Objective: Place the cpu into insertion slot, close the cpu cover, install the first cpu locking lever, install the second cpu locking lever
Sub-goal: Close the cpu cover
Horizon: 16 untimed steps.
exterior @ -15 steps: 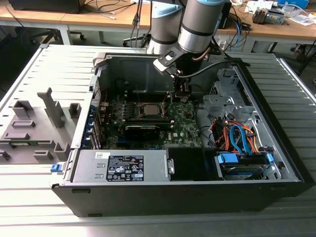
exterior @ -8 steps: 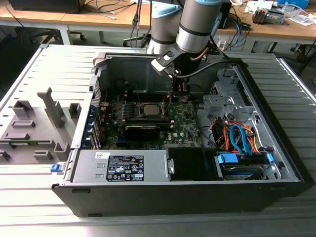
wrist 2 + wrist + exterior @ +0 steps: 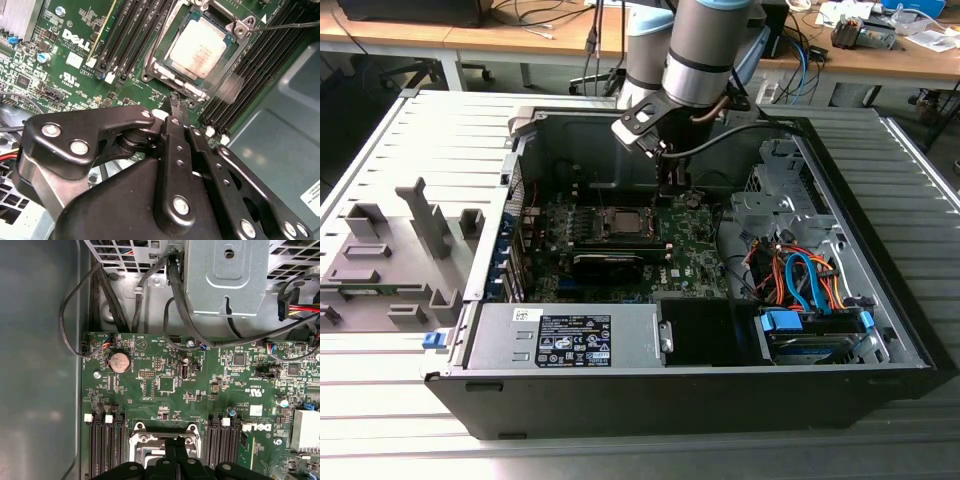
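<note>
The pincer, fingers pinched shut, is hanging just beside the socket where the chip is lying, light, thin and fragile, probably best held by its edges.

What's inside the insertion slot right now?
The cpu lies in the insertion slot, its pale metal face showing through the window of the cpu cover. The contacts beneath the chip are covered, and the gripper hides one edge of the slot.

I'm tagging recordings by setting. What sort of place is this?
Probably a robotics lab: a robot arm reaches into an open computer case on a slatted table, cluttered desks behind.
</note>
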### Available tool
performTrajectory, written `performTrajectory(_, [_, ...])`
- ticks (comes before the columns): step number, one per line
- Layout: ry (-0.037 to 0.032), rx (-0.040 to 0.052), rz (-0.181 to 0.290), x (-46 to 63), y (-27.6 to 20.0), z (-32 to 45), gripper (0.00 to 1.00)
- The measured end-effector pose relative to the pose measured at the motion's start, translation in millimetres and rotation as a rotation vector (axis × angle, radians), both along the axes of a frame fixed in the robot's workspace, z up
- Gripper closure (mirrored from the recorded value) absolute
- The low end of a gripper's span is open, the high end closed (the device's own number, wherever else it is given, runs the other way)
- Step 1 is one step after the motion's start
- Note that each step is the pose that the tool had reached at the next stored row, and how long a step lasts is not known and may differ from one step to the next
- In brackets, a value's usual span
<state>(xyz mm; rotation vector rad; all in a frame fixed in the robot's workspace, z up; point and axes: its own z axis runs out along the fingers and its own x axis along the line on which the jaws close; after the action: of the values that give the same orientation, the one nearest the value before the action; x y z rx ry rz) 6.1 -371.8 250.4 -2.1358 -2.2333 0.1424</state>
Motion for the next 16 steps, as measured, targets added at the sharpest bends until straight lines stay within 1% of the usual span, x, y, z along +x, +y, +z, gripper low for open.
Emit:
performTrajectory(11, [0.0,0.0001,0.005,-2.3,-0.8,-0.1,0.89])
performTrajectory(16, [0.0,0.0001,0.024,-5.0,-0.9,-0.7,0.89])
